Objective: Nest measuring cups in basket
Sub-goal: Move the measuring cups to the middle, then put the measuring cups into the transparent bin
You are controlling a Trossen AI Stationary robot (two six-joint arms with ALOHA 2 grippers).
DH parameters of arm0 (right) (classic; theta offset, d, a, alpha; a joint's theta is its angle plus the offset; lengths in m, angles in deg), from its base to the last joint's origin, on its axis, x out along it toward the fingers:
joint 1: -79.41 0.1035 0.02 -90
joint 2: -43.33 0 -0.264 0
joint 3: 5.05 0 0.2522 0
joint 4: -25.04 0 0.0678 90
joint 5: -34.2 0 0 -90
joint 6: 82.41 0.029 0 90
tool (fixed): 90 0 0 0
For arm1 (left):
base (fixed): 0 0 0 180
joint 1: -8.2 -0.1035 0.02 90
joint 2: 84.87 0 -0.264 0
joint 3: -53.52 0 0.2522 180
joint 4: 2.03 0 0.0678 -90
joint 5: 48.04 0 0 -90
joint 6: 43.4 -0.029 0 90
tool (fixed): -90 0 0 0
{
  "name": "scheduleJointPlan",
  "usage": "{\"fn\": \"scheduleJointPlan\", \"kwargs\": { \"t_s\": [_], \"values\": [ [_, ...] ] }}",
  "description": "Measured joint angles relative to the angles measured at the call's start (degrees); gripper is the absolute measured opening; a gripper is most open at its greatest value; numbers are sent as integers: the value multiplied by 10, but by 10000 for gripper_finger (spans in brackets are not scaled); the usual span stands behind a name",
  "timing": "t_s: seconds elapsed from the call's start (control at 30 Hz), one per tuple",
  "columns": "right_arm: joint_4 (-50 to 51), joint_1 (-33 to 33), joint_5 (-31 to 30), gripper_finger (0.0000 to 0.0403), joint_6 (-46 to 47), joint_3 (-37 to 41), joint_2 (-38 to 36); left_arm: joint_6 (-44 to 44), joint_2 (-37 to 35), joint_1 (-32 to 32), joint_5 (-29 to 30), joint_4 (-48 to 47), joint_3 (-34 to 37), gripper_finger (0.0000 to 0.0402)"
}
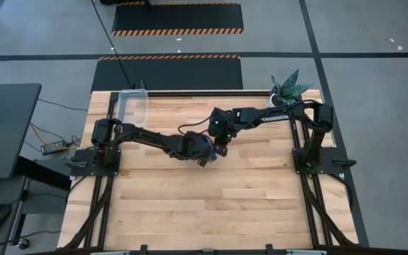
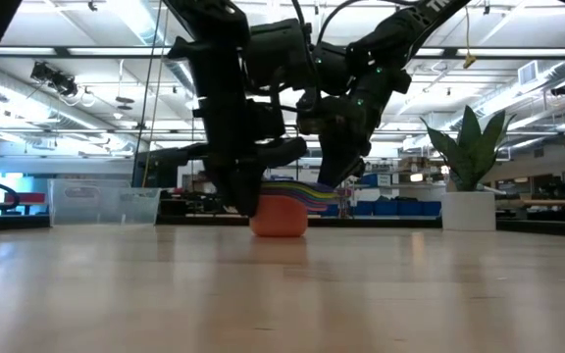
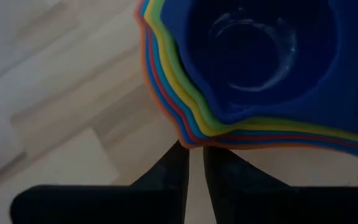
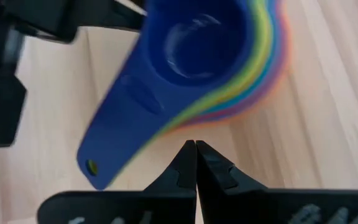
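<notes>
Nested cups sitting mid-table as one stack, orange outermost at the bottom, blue innermost on top, rims fanned in rainbow order; in the low view just left of frame centre, resting on the wood. Seen from above, only a bit of blue just left of centre, mostly hidden under both wrists. Left gripper right at the stack's fanned edge, fingers drawn nearly together with a thin slit between, tips touching or just short of the orange rim, nothing visibly pinched. Right gripper close beside the stack's other side, fingers pressed together, empty, tips just off the rim near where the blue handle juts out toward the lower left of that frame. Left arm reaching in from the left edge of the high view, right arm from the upper right, both meeting over the stack. Basket at the upper left of the table, well apart from the cups, apparently empty; also at left in the low view. Plant in a white pot at the upper right corner of the table.
</notes>
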State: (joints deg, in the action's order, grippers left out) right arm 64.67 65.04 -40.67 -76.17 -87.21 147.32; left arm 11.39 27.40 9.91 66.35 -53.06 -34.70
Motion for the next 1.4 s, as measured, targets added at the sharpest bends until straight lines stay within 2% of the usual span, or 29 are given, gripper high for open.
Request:
{"fn": "scheduleJointPlan", "kwargs": {
  "t_s": [0.2,0.33,0.5,0.67,0.83,1.07,1.2,1.4],
  "values": [
    [-1,0,4,2,0,0,0,-44,0,-12,5,21,0,54],
    [10,0,-29,2,-14,0,-14,-52,-7,-7,18,-1,0,54],
    [54,0,-83,2,-19,0,-70,-36,-38,18,40,-60,0,54],
    [119,12,-101,2,-15,0,-172,-10,-94,48,43,-81,0,54],
    [170,53,-123,2,-14,0,-300,16,-135,85,43,-51,-1,54],
    [198,123,-131,2,-33,0,-474,11,-141,113,52,-12,-13,54],
    [245,166,-171,2,-27,1,-548,12,-141,114,56,-5,-13,54],
    [222,217,-214,2,2,70,-656,16,-141,113,56,9,-13,54]
  ]
}}
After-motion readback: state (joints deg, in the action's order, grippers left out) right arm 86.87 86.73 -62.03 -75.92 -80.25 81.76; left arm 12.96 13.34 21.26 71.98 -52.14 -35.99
